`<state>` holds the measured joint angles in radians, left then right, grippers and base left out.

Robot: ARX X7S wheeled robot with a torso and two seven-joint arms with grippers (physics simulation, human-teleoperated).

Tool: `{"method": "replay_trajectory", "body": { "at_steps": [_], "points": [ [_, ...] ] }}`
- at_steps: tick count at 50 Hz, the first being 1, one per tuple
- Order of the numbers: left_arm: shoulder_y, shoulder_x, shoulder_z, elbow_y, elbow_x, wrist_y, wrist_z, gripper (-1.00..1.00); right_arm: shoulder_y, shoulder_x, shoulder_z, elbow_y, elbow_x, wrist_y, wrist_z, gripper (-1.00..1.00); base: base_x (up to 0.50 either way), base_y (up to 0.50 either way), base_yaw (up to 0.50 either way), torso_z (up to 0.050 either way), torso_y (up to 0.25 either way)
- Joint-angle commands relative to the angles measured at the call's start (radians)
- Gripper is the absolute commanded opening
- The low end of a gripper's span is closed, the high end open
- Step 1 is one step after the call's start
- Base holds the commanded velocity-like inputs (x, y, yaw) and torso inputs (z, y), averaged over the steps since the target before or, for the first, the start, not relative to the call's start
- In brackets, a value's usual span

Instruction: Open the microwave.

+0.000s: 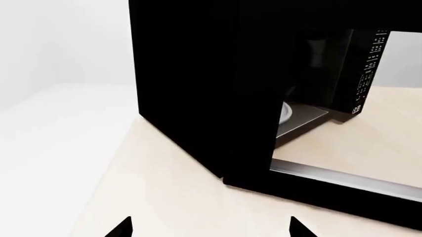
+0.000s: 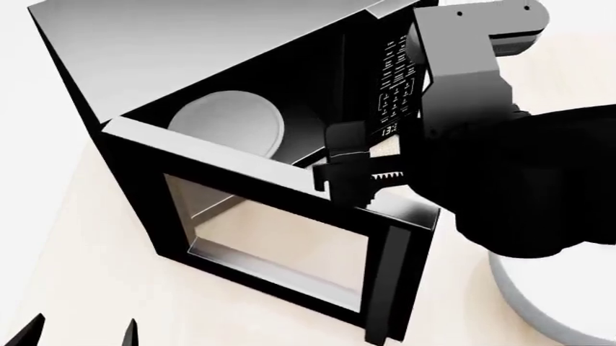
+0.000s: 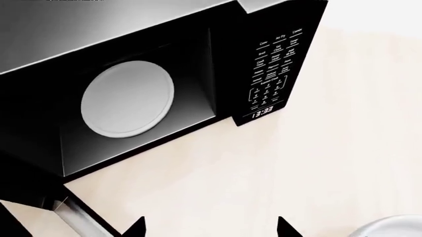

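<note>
The microwave (image 2: 221,79) stands on the light wooden tabletop (image 2: 86,288) with its door (image 2: 279,238) swung wide open. The white turntable plate (image 2: 226,122) lies inside the cavity, beside the keypad (image 2: 390,79), whose clock reads 13:33. The right gripper (image 2: 351,169) hangs just in front of the cavity, above the door's top edge, its fingers (image 2: 342,137) spread and holding nothing. The left gripper (image 2: 77,331) is near the door's hinge side, its fingers (image 2: 128,333) also spread. A white round object (image 2: 539,303) sits beside the door's free edge.
</note>
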<state>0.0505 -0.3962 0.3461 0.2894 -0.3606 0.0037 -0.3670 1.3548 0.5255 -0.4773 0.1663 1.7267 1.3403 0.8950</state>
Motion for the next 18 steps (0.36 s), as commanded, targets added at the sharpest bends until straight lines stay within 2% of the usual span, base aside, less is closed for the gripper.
{"method": "replay_trajectory", "body": {
  "at_steps": [1, 18],
  "points": [
    [-0.002, -0.001, 0.003, -0.002, 0.0, 0.0, -0.002, 1.0, -0.069, -0.013, -0.021, -0.034, 0.101, -0.017, -0.048, 1.0, 0.0, 0.0, 0.0, 0.0, -0.011],
    [0.001, -0.005, 0.007, 0.004, 0.002, -0.001, -0.008, 1.0, -0.105, -0.001, -0.005, -0.096, 0.17, -0.039, -0.046, 1.0, 0.0, 0.0, 0.0, -0.001, -0.003]
  ]
}}
